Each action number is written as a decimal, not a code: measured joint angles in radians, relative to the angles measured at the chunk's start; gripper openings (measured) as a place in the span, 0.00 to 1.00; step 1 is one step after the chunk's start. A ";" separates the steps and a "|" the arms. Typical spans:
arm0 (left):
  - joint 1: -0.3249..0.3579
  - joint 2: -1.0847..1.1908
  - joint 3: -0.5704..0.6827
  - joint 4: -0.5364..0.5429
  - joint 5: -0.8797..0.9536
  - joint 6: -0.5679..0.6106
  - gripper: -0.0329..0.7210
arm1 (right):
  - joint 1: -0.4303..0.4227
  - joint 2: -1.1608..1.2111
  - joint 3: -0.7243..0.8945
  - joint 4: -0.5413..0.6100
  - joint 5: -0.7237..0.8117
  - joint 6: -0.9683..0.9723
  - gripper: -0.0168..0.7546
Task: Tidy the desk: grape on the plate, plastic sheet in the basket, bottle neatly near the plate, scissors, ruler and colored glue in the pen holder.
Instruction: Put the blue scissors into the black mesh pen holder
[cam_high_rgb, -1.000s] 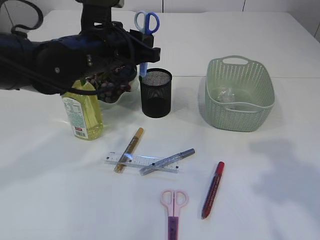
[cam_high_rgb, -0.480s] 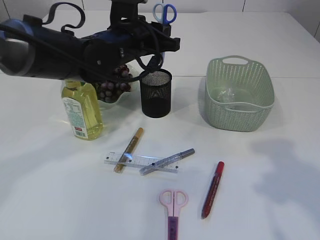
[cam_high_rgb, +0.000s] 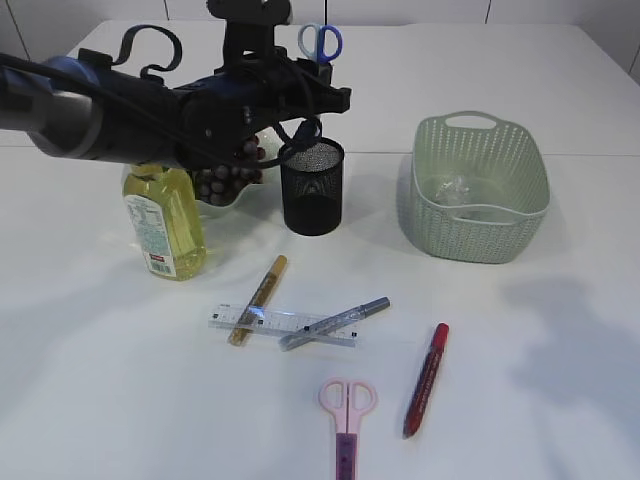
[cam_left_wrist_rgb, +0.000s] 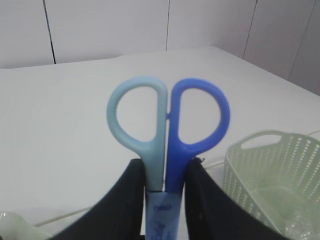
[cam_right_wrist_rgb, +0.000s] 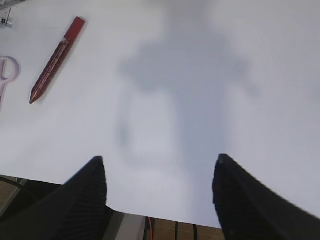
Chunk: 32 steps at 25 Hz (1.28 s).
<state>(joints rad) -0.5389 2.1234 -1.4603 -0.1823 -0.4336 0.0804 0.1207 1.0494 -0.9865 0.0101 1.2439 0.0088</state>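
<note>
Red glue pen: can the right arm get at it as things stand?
Probably yes. The right gripper is open and empty above bare table, and the red glue pen lies alone on the right side, apart from the pink scissors. The left arm is busy at the pen holder.

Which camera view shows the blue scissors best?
The left wrist view: the blue scissors fill the frame, handles up, clamped in the left end effector. The exterior view shows only their small handles above the arm. The right wrist view shows none of them.
</note>
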 joint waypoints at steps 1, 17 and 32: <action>0.000 0.007 0.000 0.000 0.001 0.000 0.27 | 0.000 0.000 0.000 0.000 0.000 0.000 0.70; 0.000 0.042 -0.001 0.000 -0.003 0.000 0.28 | 0.000 0.000 0.000 -0.002 -0.002 0.000 0.70; 0.000 0.050 -0.001 0.000 -0.003 0.000 0.30 | 0.000 0.000 0.000 -0.010 -0.007 0.000 0.70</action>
<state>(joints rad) -0.5389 2.1736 -1.4609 -0.1823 -0.4368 0.0804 0.1207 1.0494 -0.9865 0.0000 1.2369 0.0088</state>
